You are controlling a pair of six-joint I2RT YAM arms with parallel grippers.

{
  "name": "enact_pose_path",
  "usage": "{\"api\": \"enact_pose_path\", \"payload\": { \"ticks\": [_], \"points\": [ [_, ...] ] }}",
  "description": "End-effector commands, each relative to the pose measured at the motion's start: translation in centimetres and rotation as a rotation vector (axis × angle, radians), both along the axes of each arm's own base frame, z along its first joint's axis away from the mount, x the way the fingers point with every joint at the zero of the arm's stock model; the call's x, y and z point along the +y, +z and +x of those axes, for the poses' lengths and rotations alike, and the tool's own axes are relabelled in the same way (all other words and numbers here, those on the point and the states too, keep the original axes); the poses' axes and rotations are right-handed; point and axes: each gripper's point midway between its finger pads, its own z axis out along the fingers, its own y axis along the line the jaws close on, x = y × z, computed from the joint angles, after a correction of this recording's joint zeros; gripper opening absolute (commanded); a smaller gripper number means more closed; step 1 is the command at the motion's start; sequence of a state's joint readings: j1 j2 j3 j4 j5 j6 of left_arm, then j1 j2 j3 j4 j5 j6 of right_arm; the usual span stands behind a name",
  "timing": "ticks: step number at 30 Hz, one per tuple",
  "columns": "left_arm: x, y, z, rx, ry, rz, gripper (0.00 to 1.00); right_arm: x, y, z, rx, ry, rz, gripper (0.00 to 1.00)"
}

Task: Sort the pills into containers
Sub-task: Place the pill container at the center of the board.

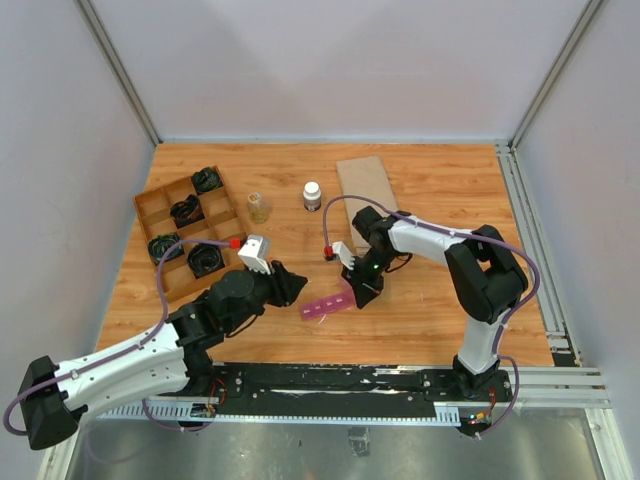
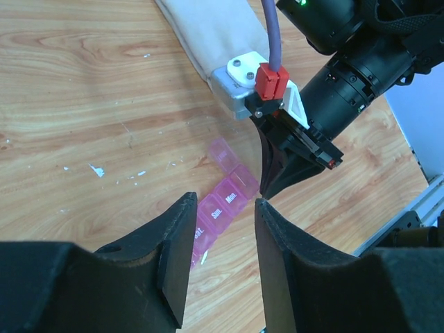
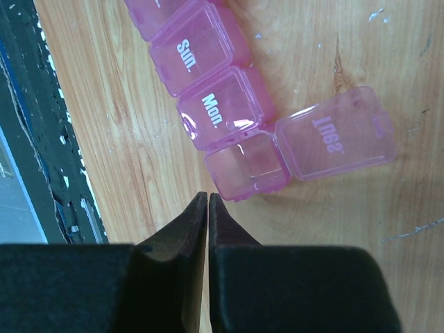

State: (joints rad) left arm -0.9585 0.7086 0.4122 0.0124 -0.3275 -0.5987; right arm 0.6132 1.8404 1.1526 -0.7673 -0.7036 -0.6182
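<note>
The containers (image 1: 328,304) form a translucent pink strip lying on the wooden table between the two arms. In the right wrist view the containers (image 3: 208,62) show lids marked Sun. and Mon. The Tues lid (image 3: 336,135) is flipped open beside its compartment (image 3: 246,166), which looks bare. My right gripper (image 3: 208,195) is shut just in front of that open compartment, holding nothing, and shows from above (image 1: 363,293). My left gripper (image 2: 225,201) hovers open over the strip's other end (image 2: 218,208), with nothing between its fingers. The pills are visible in the small clear jar.
A brown divided tray (image 1: 150,205) with black items stands at the back left. Near it are a small clear jar (image 1: 259,207) and a white-capped bottle (image 1: 312,195). A tan flat piece (image 1: 367,183) lies at the back. The right arm's wrist (image 2: 333,104) is close to my left fingers.
</note>
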Motion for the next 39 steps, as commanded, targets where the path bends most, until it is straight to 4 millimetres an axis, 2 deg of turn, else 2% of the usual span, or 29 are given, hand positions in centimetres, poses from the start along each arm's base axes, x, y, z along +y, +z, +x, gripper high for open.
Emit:
{"api": "enact_pose_path", "payload": {
  "ticks": [1,7,18,20,24,28,34,39],
  "points": [
    [0.0,-0.1,-0.2,0.008,0.0,-0.027,0.44,0.7,1.3,-0.6,0.026,0.031,0.036,0.05],
    [-0.8,-1.7,-1.4,0.085,-0.061,-0.032,0.42,0.5,2.8,-0.8,-0.001,0.071,0.069,0.1],
    [-3.1,-5.8,-6.3,0.333,-0.257,-0.096,0.04,-0.5,3.9,0.6,-0.033,0.032,0.092,0.11],
    [-3.3,-6.9,-7.0,0.381,-0.28,-0.087,0.0,-0.6,4.0,0.8,-0.037,0.027,0.094,0.11],
    [-3.8,-9.0,-8.1,0.459,-0.319,-0.062,0.0,-0.7,4.1,1.0,-0.04,0.019,0.093,0.11],
    [-3.9,-11.0,-7.9,0.491,-0.306,-0.01,0.0,-0.8,4.2,1.2,-0.042,0.013,0.099,0.11],
    [-3.7,-13.1,-6.5,0.471,-0.251,0.055,0.01,-0.9,4.5,1.3,-0.044,0.001,0.109,0.11],
    [-2.9,-13.8,-5.0,0.436,-0.167,0.09,0.02,-0.9,4.7,1.4,-0.049,-0.003,0.114,0.11]
  ]
}}
